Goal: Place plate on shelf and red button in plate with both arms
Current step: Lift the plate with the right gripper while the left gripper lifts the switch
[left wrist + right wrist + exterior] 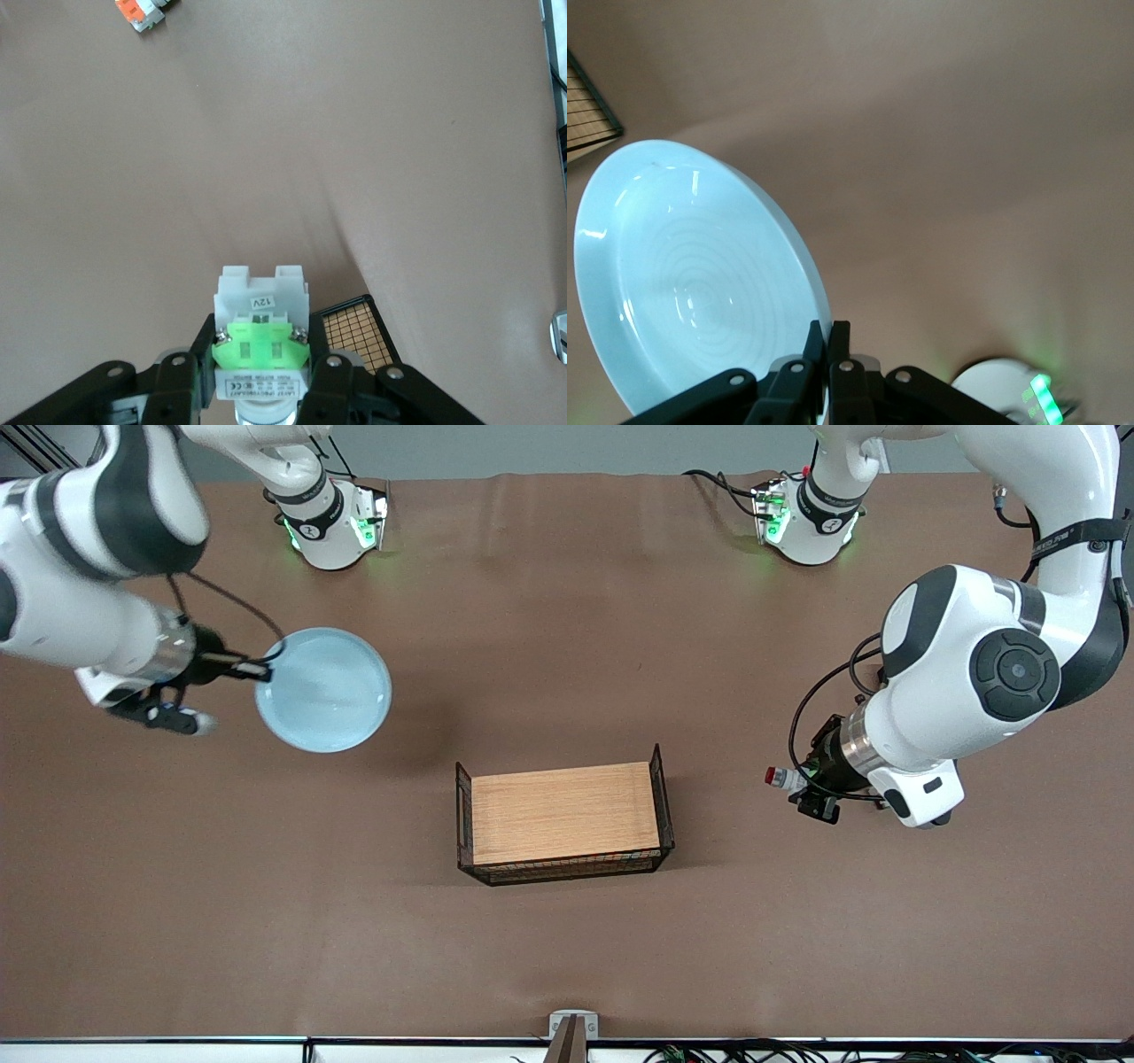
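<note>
The pale blue plate [324,689] hangs above the table toward the right arm's end, pinched at its rim by my right gripper [259,669], which is shut on it. The right wrist view shows the plate [691,274] tilted, its rim between the black fingertips [828,341]. My left gripper [796,782] is shut on the red button [780,777], held over the table toward the left arm's end, its dark-red end pointing at the basket. In the left wrist view the button [261,341], white with a green patch, sits between the two fingers [321,376].
A black wire basket [467,815] with a wooden board [564,811] on it stands mid-table. A small white piece with an orange patch [140,11] lies on the table in the left wrist view. Both arm bases [332,522] [806,518] stand along the table's edge farthest from the front camera.
</note>
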Robot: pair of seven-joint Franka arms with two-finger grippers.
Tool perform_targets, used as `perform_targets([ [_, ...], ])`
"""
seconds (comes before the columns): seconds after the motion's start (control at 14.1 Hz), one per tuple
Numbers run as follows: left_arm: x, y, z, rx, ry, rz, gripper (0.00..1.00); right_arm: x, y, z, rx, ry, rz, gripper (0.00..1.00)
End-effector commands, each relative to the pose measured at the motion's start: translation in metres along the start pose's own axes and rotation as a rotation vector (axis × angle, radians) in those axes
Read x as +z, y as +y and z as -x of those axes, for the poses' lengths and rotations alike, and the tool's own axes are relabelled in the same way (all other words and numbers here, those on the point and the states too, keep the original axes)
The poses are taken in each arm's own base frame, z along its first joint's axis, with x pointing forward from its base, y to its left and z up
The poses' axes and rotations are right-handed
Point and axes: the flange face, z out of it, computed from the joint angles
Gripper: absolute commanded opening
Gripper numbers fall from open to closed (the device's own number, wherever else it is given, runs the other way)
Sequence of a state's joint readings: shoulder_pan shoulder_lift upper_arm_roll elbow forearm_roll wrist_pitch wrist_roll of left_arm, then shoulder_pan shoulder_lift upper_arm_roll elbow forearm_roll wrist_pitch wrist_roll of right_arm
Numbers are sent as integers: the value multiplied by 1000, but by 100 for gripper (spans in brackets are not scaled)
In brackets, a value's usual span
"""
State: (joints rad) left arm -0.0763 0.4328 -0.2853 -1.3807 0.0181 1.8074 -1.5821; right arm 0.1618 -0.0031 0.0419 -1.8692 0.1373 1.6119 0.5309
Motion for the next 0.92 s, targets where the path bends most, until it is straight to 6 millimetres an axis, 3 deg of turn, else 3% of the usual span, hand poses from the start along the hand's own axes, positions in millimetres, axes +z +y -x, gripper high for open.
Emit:
perform_targets([
  [0.0,-6,5,3,-32,-14,6,0,-5,-70,56,168,34,5,0],
  [0.21,-29,9,18,-114,-22,55,0,-12,-130,82,316,15,-68,0],
  [0.57,-57,2,103,-217,-38,97,0,-1,-205,78,608,24,-170,0],
  [0.71,-68,-1,123,-239,-50,115,0,14,-241,72,739,33,-190,0],
  [0.85,-71,-3,141,-259,-57,121,0,32,-263,59,876,81,-170,0],
])
